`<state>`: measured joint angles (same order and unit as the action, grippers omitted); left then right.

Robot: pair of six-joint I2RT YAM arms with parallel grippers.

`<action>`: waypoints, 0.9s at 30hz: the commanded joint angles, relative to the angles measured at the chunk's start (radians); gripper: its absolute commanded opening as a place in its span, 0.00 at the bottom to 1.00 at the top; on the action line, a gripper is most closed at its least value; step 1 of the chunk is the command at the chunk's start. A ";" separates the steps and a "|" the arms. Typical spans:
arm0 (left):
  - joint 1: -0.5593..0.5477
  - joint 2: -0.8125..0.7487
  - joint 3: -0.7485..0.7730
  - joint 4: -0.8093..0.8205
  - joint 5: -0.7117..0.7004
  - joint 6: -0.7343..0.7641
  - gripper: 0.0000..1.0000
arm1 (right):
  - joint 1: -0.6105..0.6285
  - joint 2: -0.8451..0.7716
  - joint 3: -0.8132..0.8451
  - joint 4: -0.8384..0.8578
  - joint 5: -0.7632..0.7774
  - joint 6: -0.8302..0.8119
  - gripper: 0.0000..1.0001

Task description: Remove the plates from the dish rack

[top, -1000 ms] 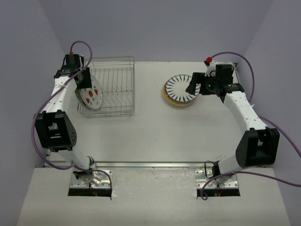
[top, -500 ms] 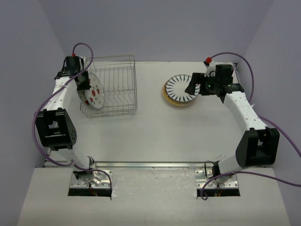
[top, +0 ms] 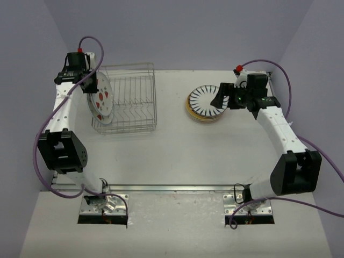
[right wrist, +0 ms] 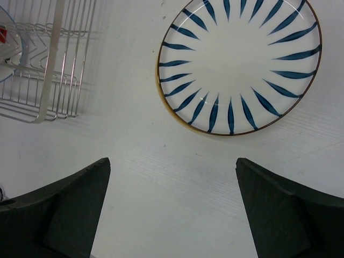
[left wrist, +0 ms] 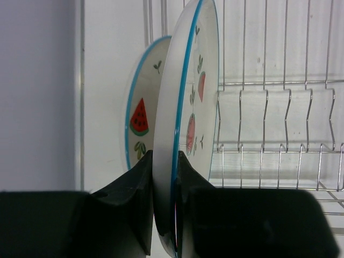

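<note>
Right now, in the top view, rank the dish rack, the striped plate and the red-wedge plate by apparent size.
1. dish rack, clearly largest.
2. striped plate, lying flat with its full face showing.
3. red-wedge plate, standing on edge and foreshortened, so it looks narrower; the two plates may truly match.

White table: wire dish rack far left; plate stack, striped plate on top, far right; well apart.
</note>
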<state>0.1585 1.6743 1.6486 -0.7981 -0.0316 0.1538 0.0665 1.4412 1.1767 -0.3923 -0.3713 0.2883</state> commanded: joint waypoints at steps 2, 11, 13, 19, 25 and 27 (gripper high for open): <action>-0.007 -0.146 0.138 0.057 0.071 0.050 0.00 | 0.013 -0.047 -0.001 0.041 -0.046 0.024 0.99; -0.007 -0.241 0.136 0.003 0.641 -0.082 0.00 | 0.047 -0.095 -0.049 0.215 -0.296 0.080 0.99; -0.007 -0.271 0.067 0.041 0.760 -0.128 0.00 | 0.075 -0.097 -0.045 0.239 -0.330 0.088 0.99; -0.024 -0.324 -0.112 0.141 1.031 -0.244 0.00 | 0.233 -0.054 0.020 0.247 -0.340 0.110 0.99; -0.085 -0.343 -0.224 0.163 1.133 -0.252 0.00 | 0.353 0.030 0.076 0.256 -0.320 0.149 0.99; -0.123 -0.351 -0.251 0.166 1.129 -0.249 0.00 | 0.366 0.059 0.092 0.259 -0.330 0.160 0.99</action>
<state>0.1015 1.3911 1.4041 -0.7719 0.9306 -0.0551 0.4106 1.4527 1.2021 -0.1829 -0.6858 0.4147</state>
